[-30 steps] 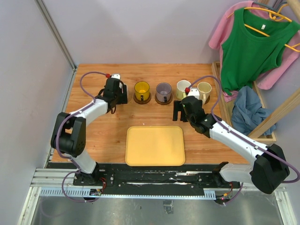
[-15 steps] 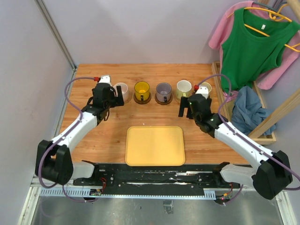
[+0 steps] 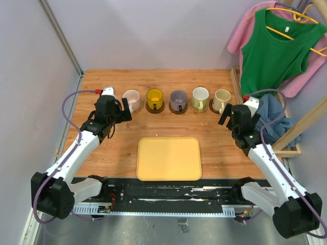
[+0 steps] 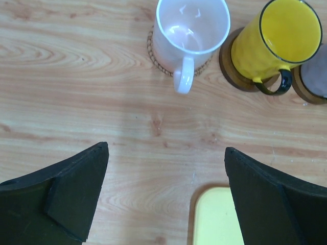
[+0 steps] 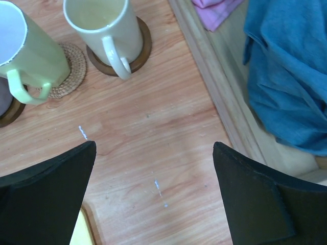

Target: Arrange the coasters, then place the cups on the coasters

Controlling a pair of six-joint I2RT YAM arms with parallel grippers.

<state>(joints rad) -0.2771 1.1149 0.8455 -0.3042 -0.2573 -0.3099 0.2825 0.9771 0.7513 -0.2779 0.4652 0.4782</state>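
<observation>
Logging five cups (image 3: 178, 98), each sitting on a coaster (image 3: 155, 108), running left-to-right across upper centre of table (image 3: 214, 148). Gaping wide, holding nothing: left claw (image 3: 124, 108), lying lower left of pink cup (image 3: 132, 99); right claw (image 3: 228, 116), lower right of cream cup (image 3: 222, 99).

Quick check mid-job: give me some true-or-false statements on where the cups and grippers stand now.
1. The left gripper and right gripper are both open and empty. True.
2. The pink cup lies tipped over. False: it stands upright at the row's left end.
3. The cream cup stands on a dark brown coaster. True.
4. The yellow cup is at the row's right end. False: the cream cup is there.
5. The pale green cup stands on a tan coaster. True.
</observation>
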